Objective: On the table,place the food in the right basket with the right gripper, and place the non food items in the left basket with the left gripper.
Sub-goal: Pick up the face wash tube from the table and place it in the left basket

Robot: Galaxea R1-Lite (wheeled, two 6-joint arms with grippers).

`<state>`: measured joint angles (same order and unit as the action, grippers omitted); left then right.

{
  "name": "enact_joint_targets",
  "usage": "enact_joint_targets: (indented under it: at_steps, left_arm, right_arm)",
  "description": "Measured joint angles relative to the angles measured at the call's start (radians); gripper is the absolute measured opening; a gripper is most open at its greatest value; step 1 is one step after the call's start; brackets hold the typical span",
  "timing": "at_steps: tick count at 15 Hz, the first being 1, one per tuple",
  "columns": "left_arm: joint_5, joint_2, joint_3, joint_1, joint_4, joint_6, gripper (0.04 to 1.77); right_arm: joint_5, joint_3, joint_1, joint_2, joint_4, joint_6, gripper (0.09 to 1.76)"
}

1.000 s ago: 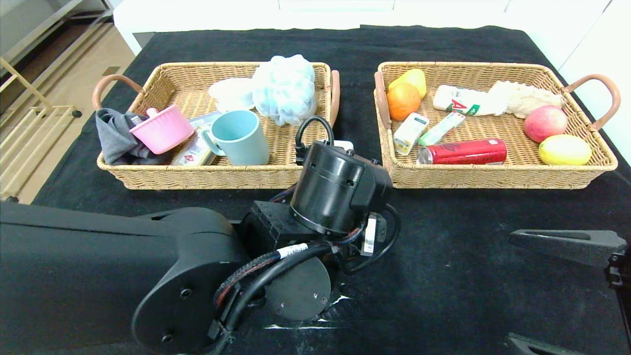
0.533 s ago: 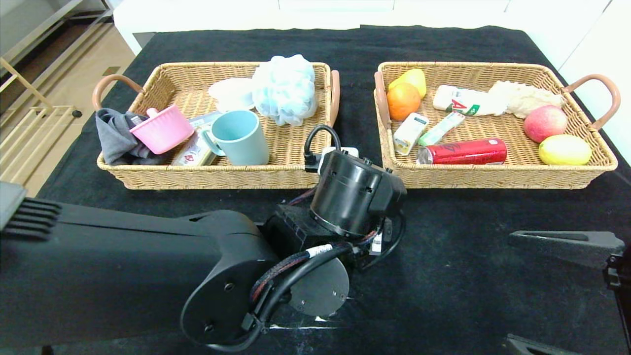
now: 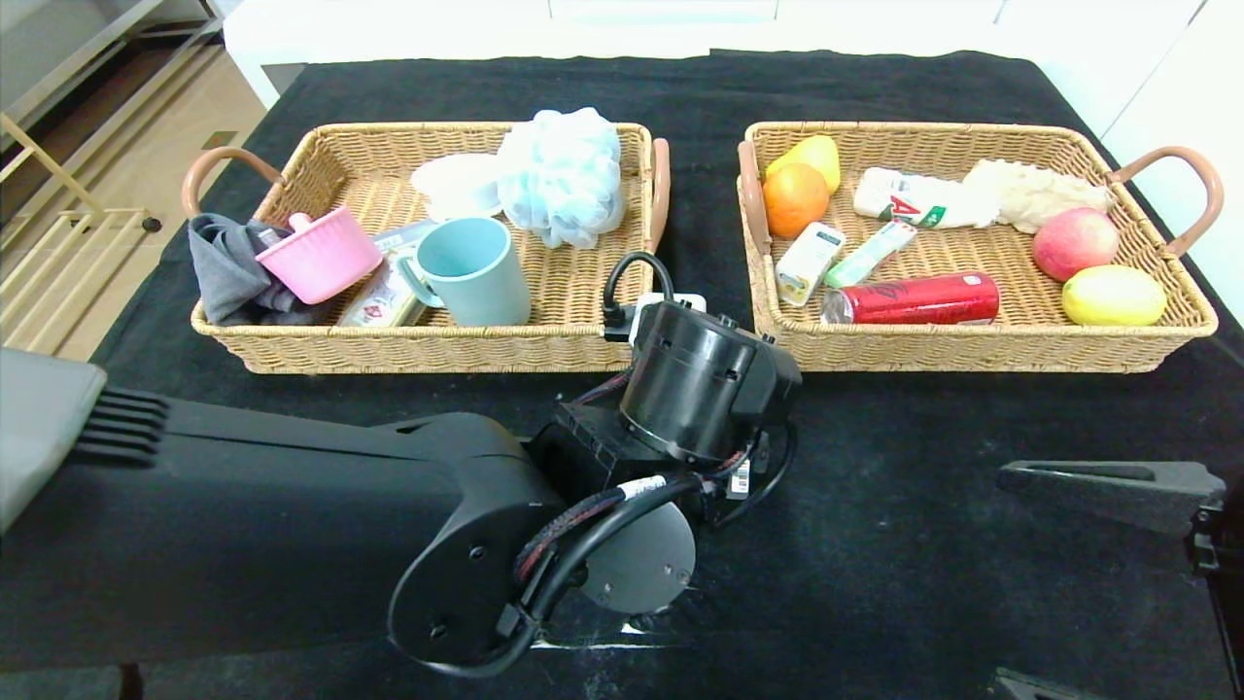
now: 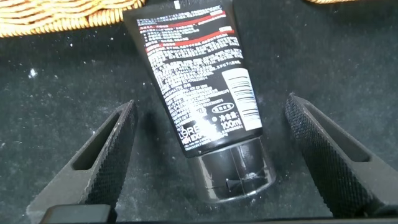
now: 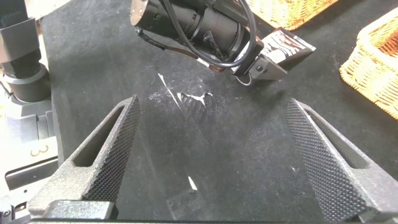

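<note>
The black squeeze tube (image 4: 199, 81) lies on the table (image 3: 923, 544) in front of the gap between the baskets, cap (image 4: 236, 171) towards my wrist. My left gripper (image 4: 210, 102) is open and straddles the tube's cap end without touching it; in the head view the left wrist (image 3: 695, 389) hides both. The pink pot (image 3: 319, 255) and white ridged disc (image 3: 457, 185) sit in the left basket (image 3: 408, 350). The red soda can (image 3: 914, 298), drink carton (image 3: 807, 261) and candy stick (image 3: 870, 253) lie in the right basket (image 3: 972, 345). My right gripper (image 3: 1001, 574) rests open and empty at the near right.
A teal mug (image 3: 471, 270), blue bath pouf (image 3: 564, 175), grey cloth (image 3: 228, 272) and a packet share the left basket. Fruit (image 3: 795, 199) and other packets fill the right one. The table's far edge (image 3: 680, 58) meets a white wall.
My left arm has reached forward and a little right, bringing its wrist lower in front of the gap between the baskets. The right arm has barely moved.
</note>
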<state>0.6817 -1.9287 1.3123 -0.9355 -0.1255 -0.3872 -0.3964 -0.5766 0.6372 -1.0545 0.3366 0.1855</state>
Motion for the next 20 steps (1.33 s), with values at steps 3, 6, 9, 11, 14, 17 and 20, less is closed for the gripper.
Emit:
enact_joint_targets:
  at_steps: [3,6,9,11,14,17,20]
  left_arm:
    - [-0.002,-0.006,0.001,0.002,0.001,0.001,1.72]
    - [-0.003,-0.012,0.001,0.007,0.002,0.001,1.35]
    - [-0.004,-0.016,0.002,0.008,0.002,0.003,0.97]
    - [-0.006,-0.017,0.003,0.008,0.002,0.003,0.84]
    - [-0.008,-0.018,0.002,0.008,0.004,0.003,0.83]
    - [-0.013,-0.019,0.000,0.006,0.000,0.004,0.83]
    - [-0.013,-0.019,0.001,0.003,0.005,0.005,0.83]
  right_arm:
    - [0.000,0.000,0.000,-0.002,0.000,0.000,1.71]
    - [0.000,0.000,0.001,-0.006,0.000,0.000,1.71]
    - [0.000,0.000,0.001,-0.009,0.000,-0.001,1.71]
    - [0.000,0.001,0.001,-0.010,0.000,-0.001,1.71]
    - [0.001,0.001,0.001,-0.015,0.000,-0.001,1.71]
    - [0.001,0.001,0.001,-0.017,0.000,-0.001,1.71]
    - [0.001,0.001,0.001,-0.020,0.000,-0.001,1.71]
